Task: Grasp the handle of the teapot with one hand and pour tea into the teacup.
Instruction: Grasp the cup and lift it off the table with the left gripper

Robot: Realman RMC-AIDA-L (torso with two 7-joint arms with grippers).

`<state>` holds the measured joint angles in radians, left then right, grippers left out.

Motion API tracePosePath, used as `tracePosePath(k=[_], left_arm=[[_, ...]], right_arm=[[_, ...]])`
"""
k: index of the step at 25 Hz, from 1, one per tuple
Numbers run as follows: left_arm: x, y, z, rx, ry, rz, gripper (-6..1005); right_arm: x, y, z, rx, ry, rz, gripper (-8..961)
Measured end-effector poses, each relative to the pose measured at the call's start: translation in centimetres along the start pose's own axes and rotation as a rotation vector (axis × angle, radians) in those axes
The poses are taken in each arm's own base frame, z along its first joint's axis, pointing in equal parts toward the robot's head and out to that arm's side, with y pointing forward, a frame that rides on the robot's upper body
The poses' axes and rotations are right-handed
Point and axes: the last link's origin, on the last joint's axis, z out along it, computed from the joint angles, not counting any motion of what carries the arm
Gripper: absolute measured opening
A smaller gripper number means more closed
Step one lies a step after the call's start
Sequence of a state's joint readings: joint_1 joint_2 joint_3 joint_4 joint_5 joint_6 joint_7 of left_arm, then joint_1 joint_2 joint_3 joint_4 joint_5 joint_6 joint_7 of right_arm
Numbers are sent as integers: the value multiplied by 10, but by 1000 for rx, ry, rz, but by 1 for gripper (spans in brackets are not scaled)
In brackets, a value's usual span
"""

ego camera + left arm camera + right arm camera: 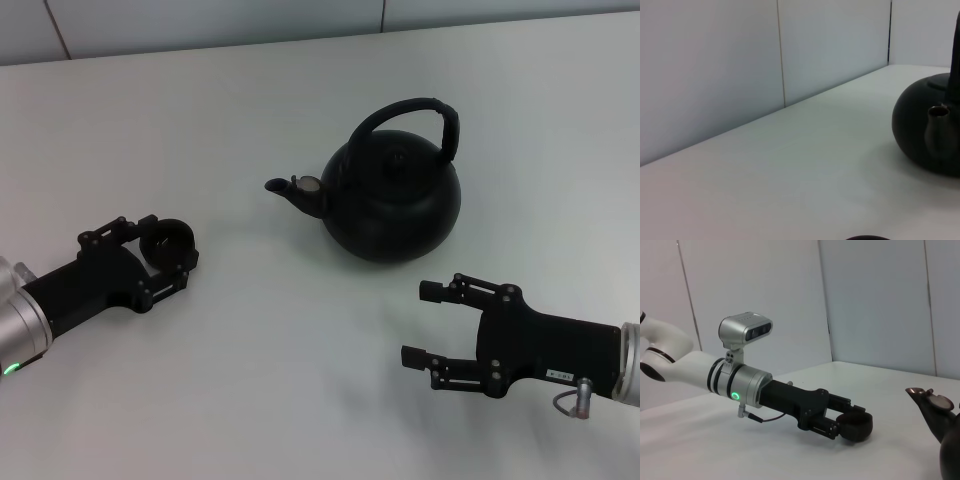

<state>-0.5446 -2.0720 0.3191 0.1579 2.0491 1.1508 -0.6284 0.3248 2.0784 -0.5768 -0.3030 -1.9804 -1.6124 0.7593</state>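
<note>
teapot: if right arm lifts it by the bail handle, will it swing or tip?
Probably hangs fairly level: the handle arches over the teapot centre. The big round body looks heavy, so it may swing. The spout adds slight forward bias. Right gripper is open, short of it.

left gripper (165,250) at the frame's lower left, jaws around the teacup; right gripper (425,322) at lower right, jaws spread.

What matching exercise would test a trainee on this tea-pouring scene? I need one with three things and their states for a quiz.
Things:
1. teapot
2. left tool
3. right tool

States:
A. open, holding nothing, near the teapot
B. open around the teacup
C. standing on the table, untouched

Pairs: 1-C, 2-B, 3-A
</note>
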Motion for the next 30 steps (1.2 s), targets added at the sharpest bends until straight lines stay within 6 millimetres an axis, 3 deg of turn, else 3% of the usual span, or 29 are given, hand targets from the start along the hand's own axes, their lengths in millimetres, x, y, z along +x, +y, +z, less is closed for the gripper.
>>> tracePosePath(k=[3, 30], left_arm=[[1, -1, 0, 1, 3, 0, 686], [19, 2, -4, -61, 110, -14, 687]], right_arm=[[0, 0, 0, 1, 1, 0, 814], [1, 2, -1, 2, -2, 7, 813]])
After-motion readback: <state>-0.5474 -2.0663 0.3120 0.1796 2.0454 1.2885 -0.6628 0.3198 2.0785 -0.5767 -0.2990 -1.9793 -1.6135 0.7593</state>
